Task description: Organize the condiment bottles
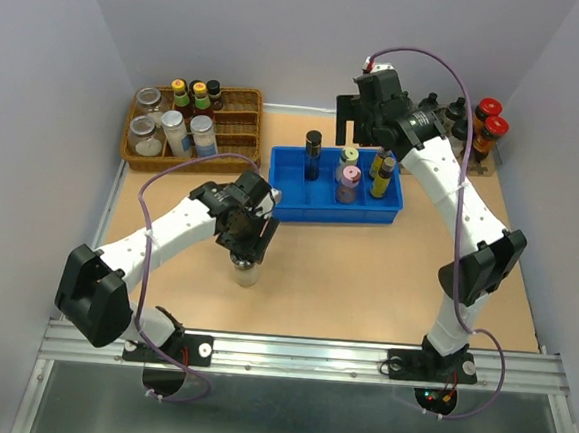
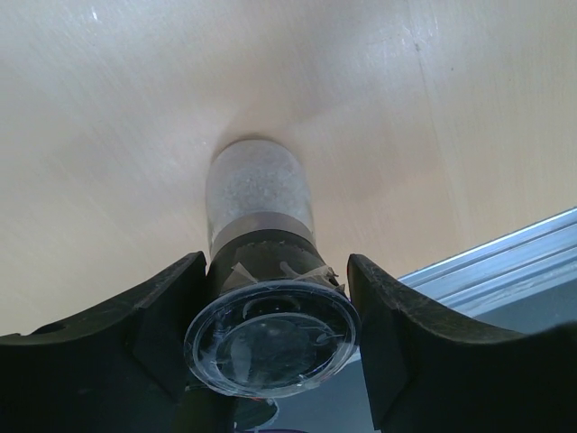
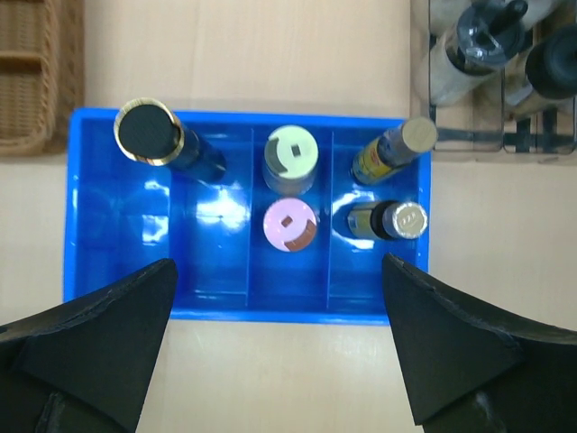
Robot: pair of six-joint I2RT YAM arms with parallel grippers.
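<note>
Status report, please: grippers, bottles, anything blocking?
Left gripper shut on clear jar, upright on table. Right gripper open above blue tray, five bottles inside. Nothing between jar and tray.

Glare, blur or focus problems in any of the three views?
Top external: even light, sharp, only soft shadows. Left wrist: jar in the left claw shows reflections on its lid; claw fingers near black, no detail. Right wrist: white glare patches on the blue tray floor; right claw fingers dark, edges slightly soft.

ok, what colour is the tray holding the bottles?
Bright blue. The tray shows best in the right wrist view, looking straight down into it.
</note>
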